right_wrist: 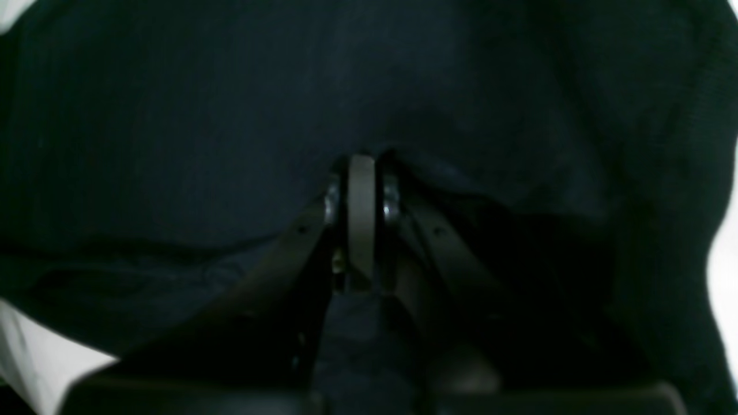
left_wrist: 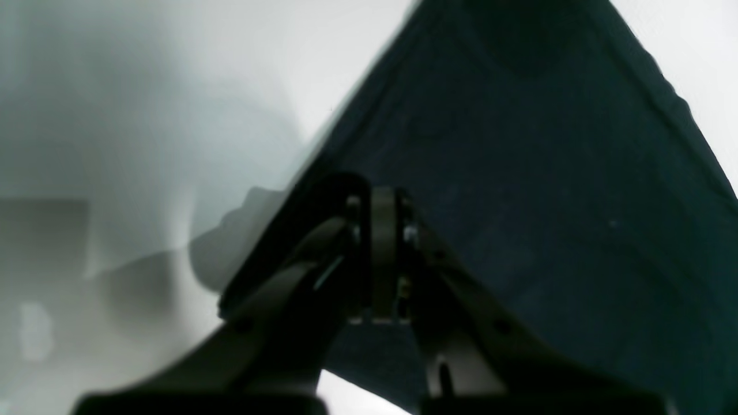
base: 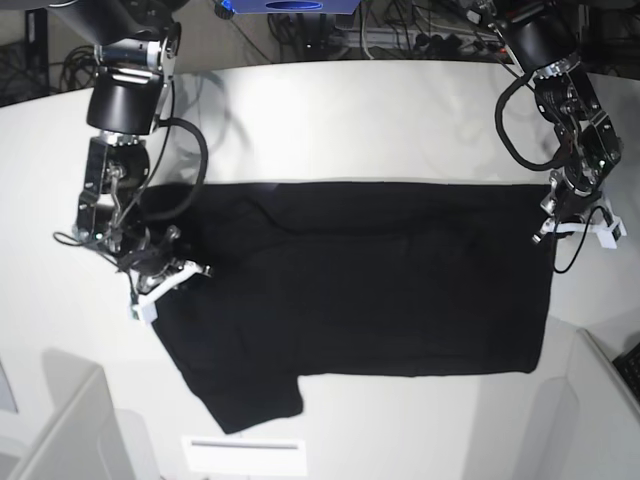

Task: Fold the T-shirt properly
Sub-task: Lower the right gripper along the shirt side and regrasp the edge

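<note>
Nearest me, one sleeve pokes out at seven o'clock. The T-shirt [base: 360, 280] lies on the white table [base: 330, 110], folded in half lengthwise. At nine o'clock the right gripper [base: 160, 268] pinches its edge; at three o'clock the left gripper [base: 562, 212] pinches the opposite edge. No containers visible.
</note>
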`<act>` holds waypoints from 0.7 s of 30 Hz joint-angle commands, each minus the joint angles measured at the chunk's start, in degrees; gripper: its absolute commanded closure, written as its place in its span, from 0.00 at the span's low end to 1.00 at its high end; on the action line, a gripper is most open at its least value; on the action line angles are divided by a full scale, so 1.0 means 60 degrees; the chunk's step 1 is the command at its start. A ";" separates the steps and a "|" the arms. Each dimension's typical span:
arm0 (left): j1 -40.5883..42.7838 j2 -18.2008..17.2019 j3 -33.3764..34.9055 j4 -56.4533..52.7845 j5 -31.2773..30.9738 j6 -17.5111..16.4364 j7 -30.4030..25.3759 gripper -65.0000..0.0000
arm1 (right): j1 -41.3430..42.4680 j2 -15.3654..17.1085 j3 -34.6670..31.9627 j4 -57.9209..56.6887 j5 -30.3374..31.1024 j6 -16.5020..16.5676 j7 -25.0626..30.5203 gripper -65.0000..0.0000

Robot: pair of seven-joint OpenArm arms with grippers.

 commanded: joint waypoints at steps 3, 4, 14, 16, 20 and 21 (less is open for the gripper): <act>-0.0125 -0.0213 -0.0016 0.0005 -0.0047 -0.0031 -0.0188 1.00 | 0.0260 0.0095 0.0000 0.0125 0.0124 -0.0049 0.0234 1.00; -0.0125 -0.0213 -0.0016 0.0005 -0.0047 -0.0031 -0.0188 1.00 | 0.0260 0.0095 0.0000 0.0125 0.0124 -0.0049 0.0234 1.00; -0.0360 -0.0243 -0.0016 0.0005 -0.0047 -0.0045 -0.0188 1.00 | 0.0260 0.0080 0.0000 0.0125 0.0124 -0.0108 0.0161 1.00; -0.0374 -0.0243 -0.0016 0.0020 -0.0047 -0.0045 -0.0188 1.00 | 0.0231 0.0109 0.0014 0.0125 0.0138 -0.0108 0.0161 0.96; -0.0389 -0.0243 -0.0030 0.0020 -0.0047 -0.0060 -0.0188 0.68 | 0.0187 0.0124 0.0102 0.0198 0.0138 -0.0122 0.0234 0.63; -0.0389 -0.0243 -0.0045 0.0020 -0.0061 -0.0060 -0.0188 0.61 | 0.0187 0.0124 0.0117 0.0198 0.0138 -0.0122 0.0249 0.63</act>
